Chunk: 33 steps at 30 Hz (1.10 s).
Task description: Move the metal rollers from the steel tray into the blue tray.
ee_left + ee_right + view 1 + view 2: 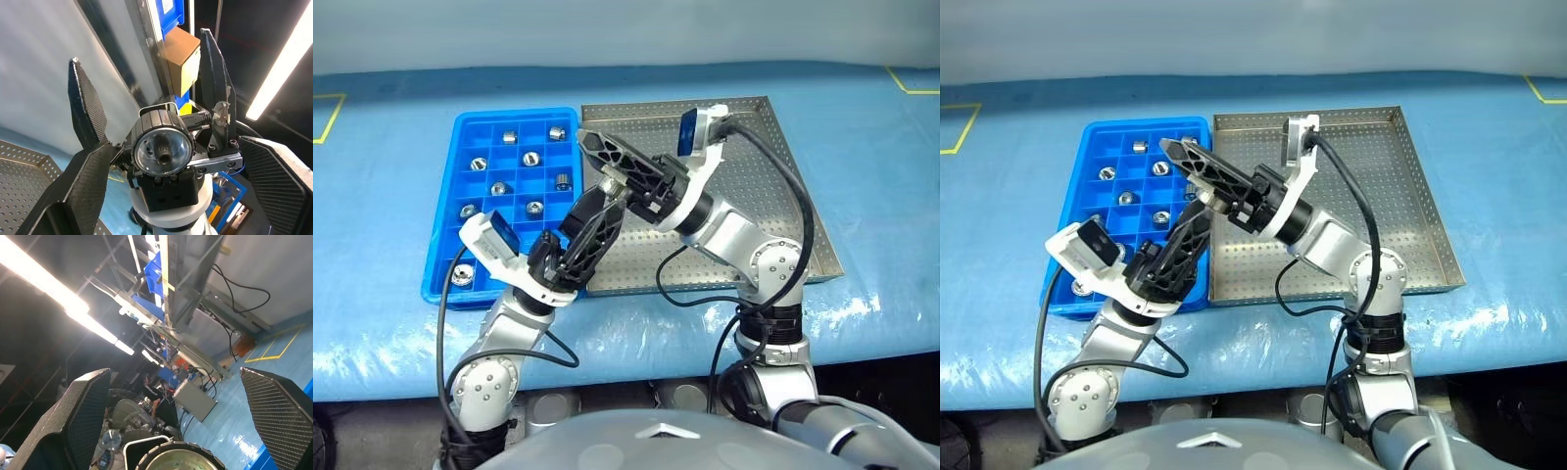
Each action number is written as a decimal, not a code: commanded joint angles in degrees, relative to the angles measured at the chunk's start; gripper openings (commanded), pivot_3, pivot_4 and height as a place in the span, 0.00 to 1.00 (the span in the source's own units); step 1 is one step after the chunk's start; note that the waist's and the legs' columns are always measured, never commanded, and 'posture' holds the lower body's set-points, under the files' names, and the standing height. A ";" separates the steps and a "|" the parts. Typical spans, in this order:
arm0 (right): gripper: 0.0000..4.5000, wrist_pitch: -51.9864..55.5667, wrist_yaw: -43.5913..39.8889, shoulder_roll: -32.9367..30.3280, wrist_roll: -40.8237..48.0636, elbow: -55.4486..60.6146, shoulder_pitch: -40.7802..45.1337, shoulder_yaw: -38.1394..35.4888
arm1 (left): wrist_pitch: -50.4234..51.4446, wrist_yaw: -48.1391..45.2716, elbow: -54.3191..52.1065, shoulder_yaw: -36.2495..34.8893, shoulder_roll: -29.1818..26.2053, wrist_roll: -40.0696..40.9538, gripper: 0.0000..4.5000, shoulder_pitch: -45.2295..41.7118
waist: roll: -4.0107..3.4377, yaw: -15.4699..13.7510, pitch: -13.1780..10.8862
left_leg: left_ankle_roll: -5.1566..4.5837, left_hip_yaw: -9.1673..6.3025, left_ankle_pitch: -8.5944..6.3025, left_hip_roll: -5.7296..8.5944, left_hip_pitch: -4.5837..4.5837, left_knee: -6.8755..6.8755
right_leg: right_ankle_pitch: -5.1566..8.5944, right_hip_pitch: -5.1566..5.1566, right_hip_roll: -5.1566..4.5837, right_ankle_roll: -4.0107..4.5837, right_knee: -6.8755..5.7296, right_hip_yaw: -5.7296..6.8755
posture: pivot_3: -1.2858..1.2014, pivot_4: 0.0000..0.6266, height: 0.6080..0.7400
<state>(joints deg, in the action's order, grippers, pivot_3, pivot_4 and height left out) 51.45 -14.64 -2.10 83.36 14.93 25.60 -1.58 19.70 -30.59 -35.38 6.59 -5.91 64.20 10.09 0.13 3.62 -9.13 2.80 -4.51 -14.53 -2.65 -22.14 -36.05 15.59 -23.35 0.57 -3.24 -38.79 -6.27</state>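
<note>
Several metal rollers [530, 158] sit one to a compartment in the blue tray [514, 112] at the left. To its right lies the steel tray [783, 196]; its visible perforated floor is bare, and my arms hide its near-left part. Both grippers hang raised over the seam between the trays. My right gripper [597, 157] points left over the blue tray's edge, open, with a metal roller low between its fingers [78, 421]. My left gripper [607, 208] points up from below toward the right hand's base [164, 147], open, its fingers [78, 191] either side of that hand in the left wrist view.
The trays rest on a table with a blue cover [881, 166]. Yellow tape marks sit at the far corners [328, 117]. Black cables [793, 186] loop from both wrists over the steel tray and the table's front edge.
</note>
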 commanded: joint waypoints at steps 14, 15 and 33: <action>1.00 -1.25 -0.89 0.47 0.16 3.01 0.30 0.90 | 0.81 0.73 1.30 -0.04 1.05 0.64 0.66 -4.14 | 0.00 -0.04 0.00 | 0.00 0.00 0.00 0.00 0.00 0.00 | 0.00 0.00 0.00 -0.01 0.00 0.00 | 0.54 0.24 1.00; 1.00 -1.32 -0.89 0.52 0.16 3.04 0.30 0.97 | 0.99 1.00 1.86 -0.05 1.16 0.54 0.66 -4.63 | 0.00 -0.05 0.00 | 0.00 0.00 0.00 0.01 0.00 0.00 | 0.00 0.00 0.00 -0.01 0.00 0.00 | 0.54 0.24 1.00; 1.00 -2.36 -1.19 0.53 -1.22 3.34 0.24 1.25 | 2.29 3.30 1.90 -1.28 1.88 0.89 0.38 -5.04 | 0.00 -0.01 0.00 | 0.00 -0.01 0.00 0.01 -0.02 0.00 | -0.01 -0.01 0.00 0.01 0.01 0.00 | 0.53 0.24 1.00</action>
<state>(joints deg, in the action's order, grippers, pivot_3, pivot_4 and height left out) 50.19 -14.88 -2.01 81.49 15.81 25.54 -0.34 22.26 -27.50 -31.54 6.00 -4.34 64.19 4.75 0.13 3.61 -9.13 2.80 -4.52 -14.53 -2.65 -22.16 -36.06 15.58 -23.35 0.57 -3.23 -38.78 -6.26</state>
